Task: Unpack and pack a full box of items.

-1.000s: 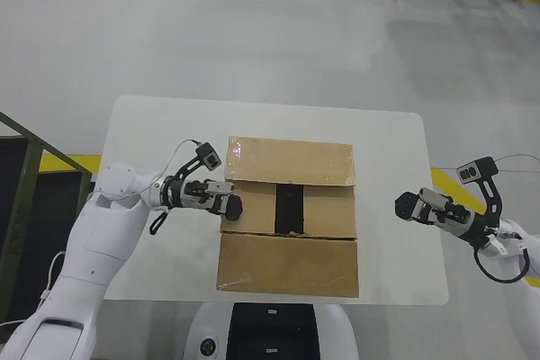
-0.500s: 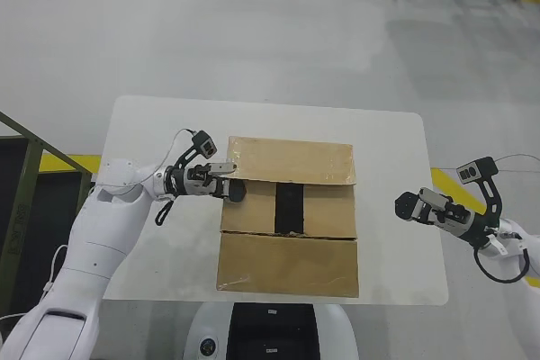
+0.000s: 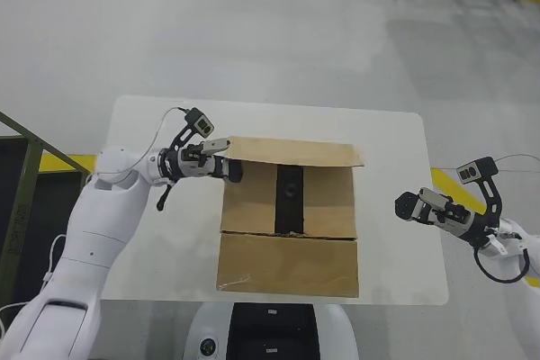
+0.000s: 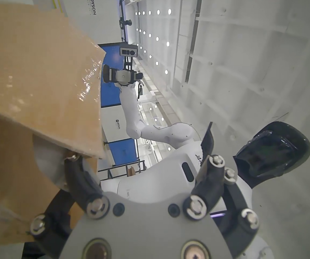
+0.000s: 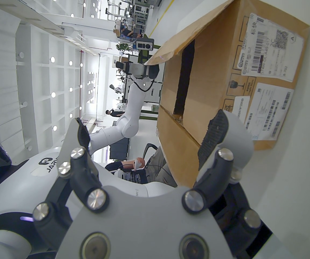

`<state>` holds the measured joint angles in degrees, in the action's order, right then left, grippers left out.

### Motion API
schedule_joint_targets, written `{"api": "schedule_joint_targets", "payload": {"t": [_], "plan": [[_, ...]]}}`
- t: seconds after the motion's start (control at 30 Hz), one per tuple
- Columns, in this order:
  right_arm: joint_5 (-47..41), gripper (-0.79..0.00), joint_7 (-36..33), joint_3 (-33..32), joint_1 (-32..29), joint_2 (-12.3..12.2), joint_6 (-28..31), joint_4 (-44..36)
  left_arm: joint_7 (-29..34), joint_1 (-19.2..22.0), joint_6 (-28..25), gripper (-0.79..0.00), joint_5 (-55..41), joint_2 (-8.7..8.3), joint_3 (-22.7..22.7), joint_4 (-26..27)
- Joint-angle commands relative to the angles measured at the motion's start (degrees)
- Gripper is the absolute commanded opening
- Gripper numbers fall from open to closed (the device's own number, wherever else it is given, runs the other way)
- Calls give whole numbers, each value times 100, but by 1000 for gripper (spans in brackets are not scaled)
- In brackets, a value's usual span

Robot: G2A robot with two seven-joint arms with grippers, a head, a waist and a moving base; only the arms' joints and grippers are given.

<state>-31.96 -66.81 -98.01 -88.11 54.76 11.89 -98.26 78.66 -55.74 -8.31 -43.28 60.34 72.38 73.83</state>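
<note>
At the middle of the table, reaching close to its front edge, stands the cardboard box. Its far flap is raised off the top, while the near flap lies flat. Between them two inner flaps lie shut with a dark slot between them.

The left gripper is at the left corner of the far flap. In the left wrist view its fingers are spread apart, not clamped: one finger sits under the flap's edge and bears it up, and the other stands clear of the cardboard. The right gripper hangs over the table's right edge, well apart from the box, with its fingers wide apart and nothing between them. It faces the box's right wall, which carries printed labels.

The step in hand looks like the opening of the box, at the very start of unpacking, since nothing has been taken out. Next, the far flap probably needs folding right back past upright so that it does not drop shut. A flap borne on a single finger could slip off. The near flap and the two inner flaps then have to be opened before anything inside can be reached, and the right arm seems well placed to help with that.
</note>
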Motion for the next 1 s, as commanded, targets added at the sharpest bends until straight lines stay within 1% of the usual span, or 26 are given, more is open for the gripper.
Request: {"api": "schedule_joint_targets", "payload": {"t": [0.0,0.2,0.57,0.7,0.87,0.97], "plan": [[0,0,0,0,0,0,0,0,-60,101,-23,0,-25,17,-31,-27],[0,0,0,0,0,0,0,0,-208,416,-59,0,-149,76,-131,-198],[0,0,0,0,0,0,0,0,-574,1134,-177,0,-239,189,-256,-769],[0,0,0,0,0,0,0,0,-566,1376,-239,0,-358,266,-411,-1138],[0,0,0,0,0,0,0,0,-745,1738,-373,0,-420,383,-612,-1719],[0,0,0,0,0,0,0,0,-832,1943,-471,0,-298,438,-722,-2015]]}}
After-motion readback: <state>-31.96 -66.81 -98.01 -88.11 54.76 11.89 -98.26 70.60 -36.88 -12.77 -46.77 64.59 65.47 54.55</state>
